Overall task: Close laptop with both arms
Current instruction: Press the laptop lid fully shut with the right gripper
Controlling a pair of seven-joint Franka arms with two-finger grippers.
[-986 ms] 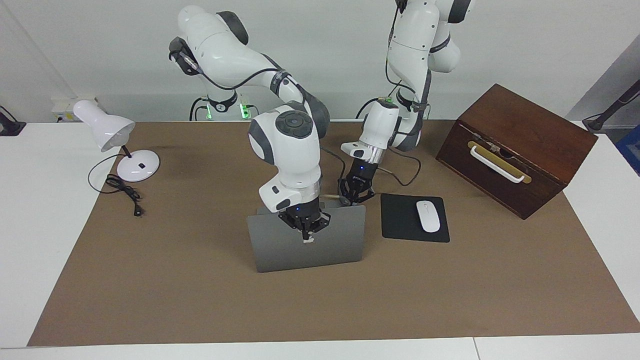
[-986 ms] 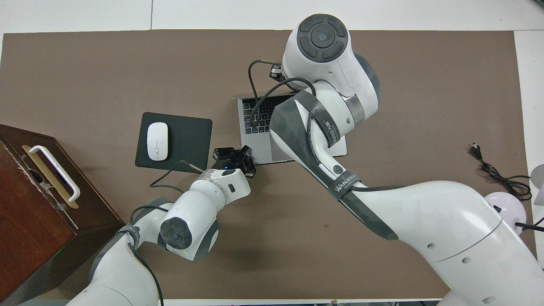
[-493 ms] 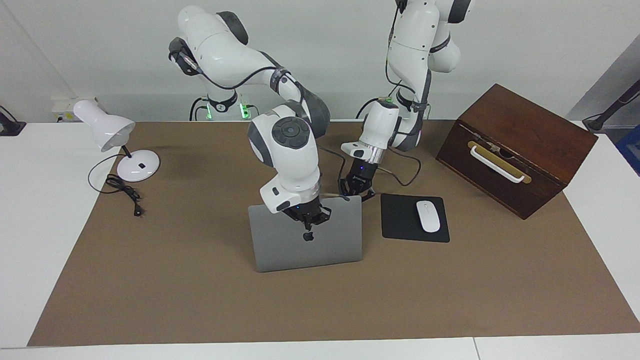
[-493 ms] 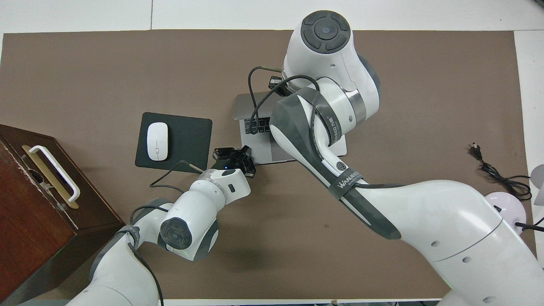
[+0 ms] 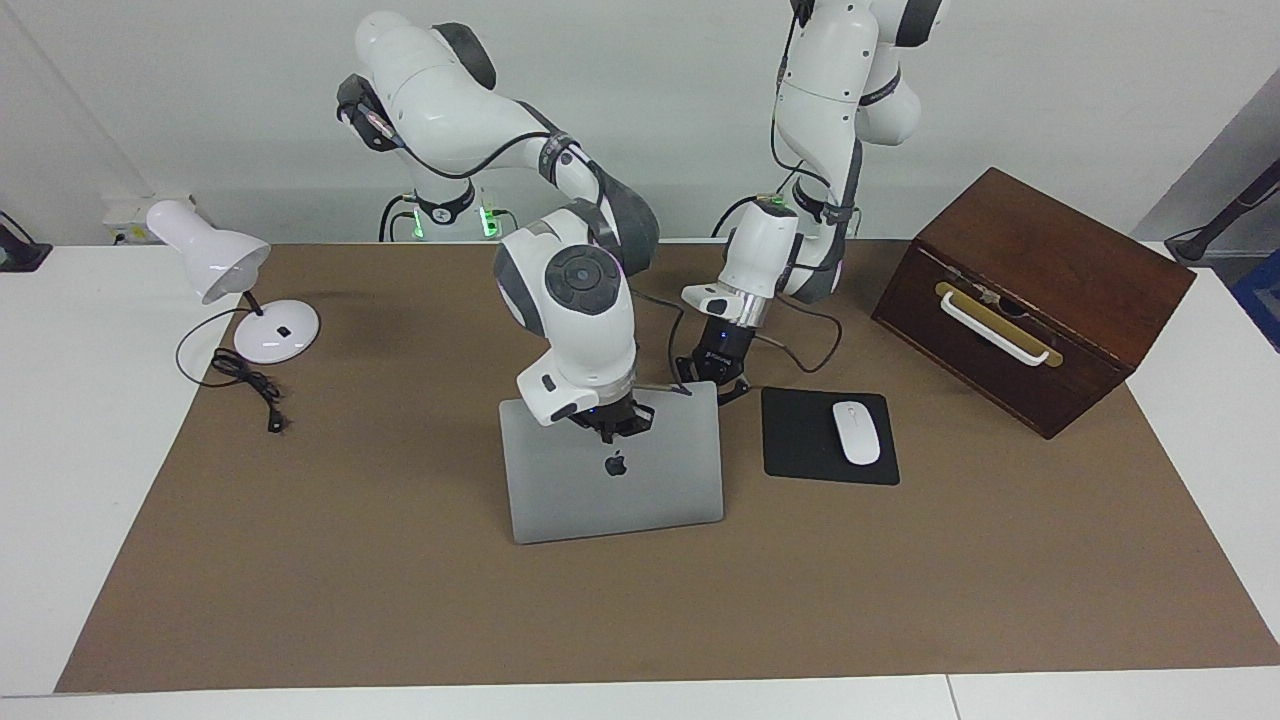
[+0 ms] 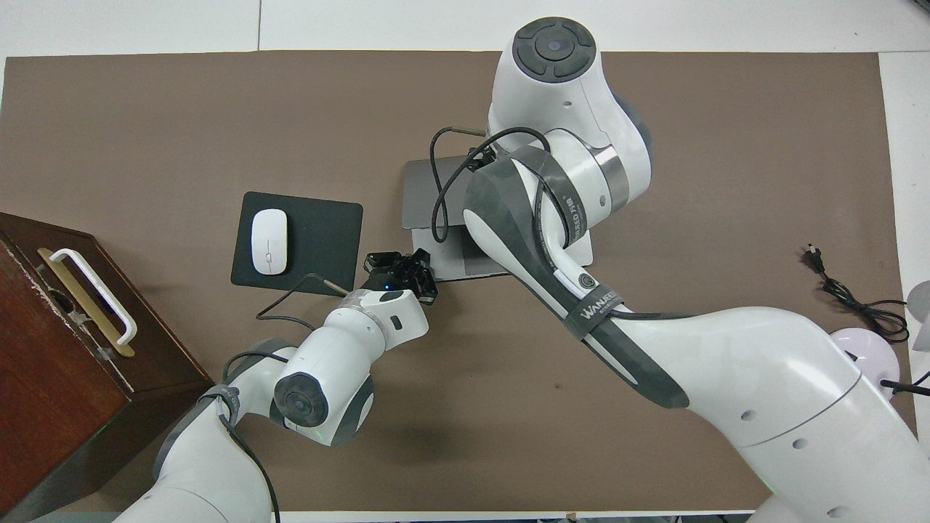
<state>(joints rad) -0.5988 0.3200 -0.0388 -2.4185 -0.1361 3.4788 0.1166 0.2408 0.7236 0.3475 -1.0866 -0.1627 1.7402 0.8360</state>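
Silver-grey laptop (image 5: 612,470) lid tilts down toward the robots under the right gripper (image 5: 607,425), pressing its top edge, while the left gripper (image 5: 712,378) braces the base corner; finger states unclear.

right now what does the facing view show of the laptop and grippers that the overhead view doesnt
Only the facing view shows the lid's outer face with its dark logo, and the right gripper on the lid near its upper edge; overhead, the right arm covers both. It also shows the lamp's head.

Only the overhead view shows a strip of the laptop's palm rest not yet covered by the lid, so it is not fully shut.

Both show the left gripper at the laptop's corner nearest the mouse pad, the white mouse, and the wooden box.
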